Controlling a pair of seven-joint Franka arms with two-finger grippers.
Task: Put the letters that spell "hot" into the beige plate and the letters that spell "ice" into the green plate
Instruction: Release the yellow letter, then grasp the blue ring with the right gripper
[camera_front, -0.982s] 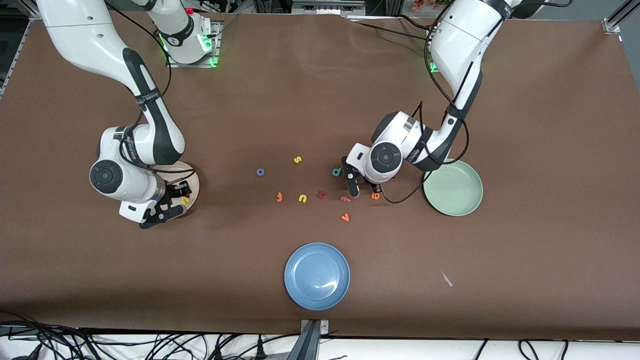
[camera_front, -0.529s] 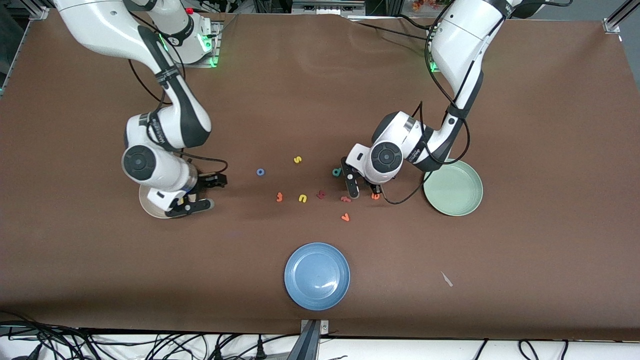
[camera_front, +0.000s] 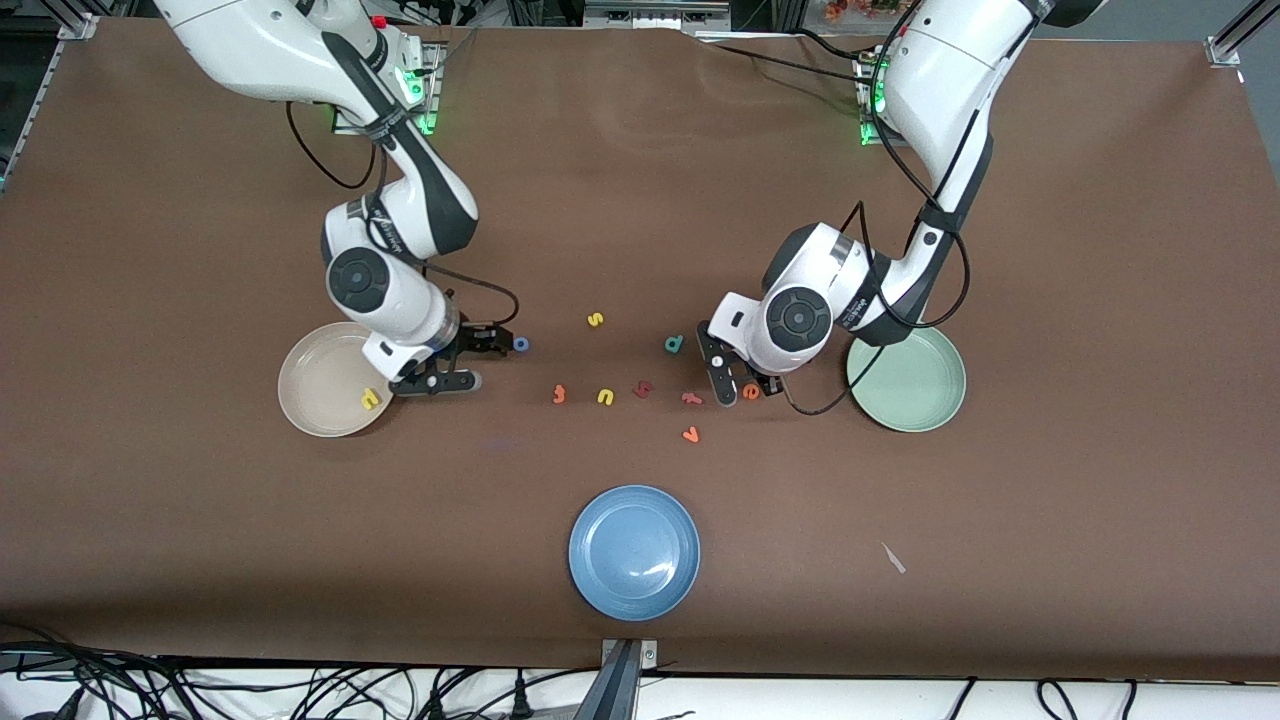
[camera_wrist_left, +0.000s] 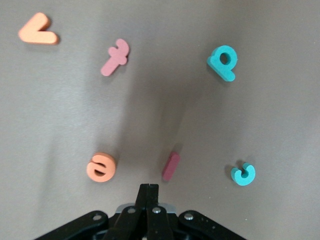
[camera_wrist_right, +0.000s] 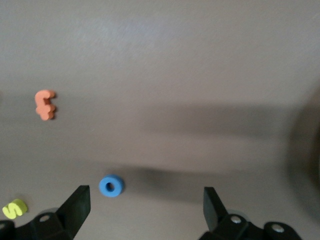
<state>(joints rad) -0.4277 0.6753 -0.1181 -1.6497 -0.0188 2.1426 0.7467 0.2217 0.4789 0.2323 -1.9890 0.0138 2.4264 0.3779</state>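
Brown table (camera_front: 1100, 300) with cables (camera_front: 200, 690) along its near edge.

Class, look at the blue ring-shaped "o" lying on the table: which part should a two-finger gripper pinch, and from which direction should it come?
The blue "o" lies flat on the table, so come straight down from above. Probably pinch across its outer rim, a finger on each side: it is round, so any angle works. The open right gripper hovers close by.

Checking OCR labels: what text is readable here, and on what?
"s": yellow foam letter
"o": blue foam letter
"e": orange foam letter
"c": teal foam letter
"f": pink foam letter
Print on the right arm: too small to read.
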